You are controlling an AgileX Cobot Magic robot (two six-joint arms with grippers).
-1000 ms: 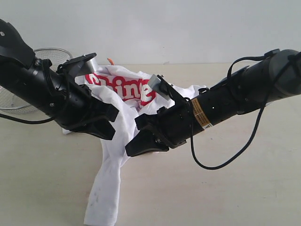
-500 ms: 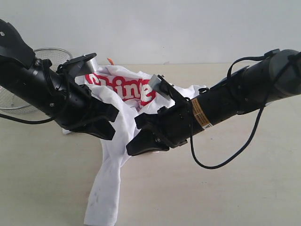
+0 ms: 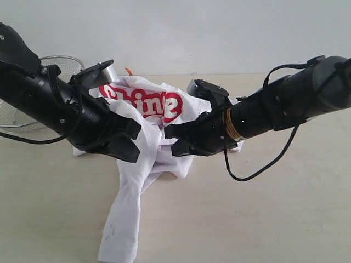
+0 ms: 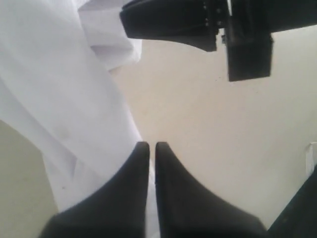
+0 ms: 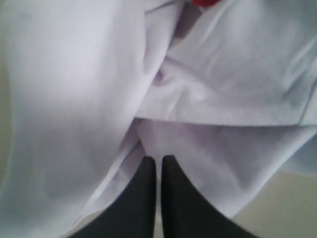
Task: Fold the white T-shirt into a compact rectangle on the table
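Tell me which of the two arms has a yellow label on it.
The right arm: a yellow label sits on it near the wrist; the left arm shows no label.

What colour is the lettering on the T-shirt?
White letters outlined in thick red; the exterior view shows the lettering best.

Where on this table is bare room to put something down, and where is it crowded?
Bare table lies right of the white T-shirt, below the right arm. A smaller patch lies left of it. Crowded: the middle, around both arms, and the wire basket far left.
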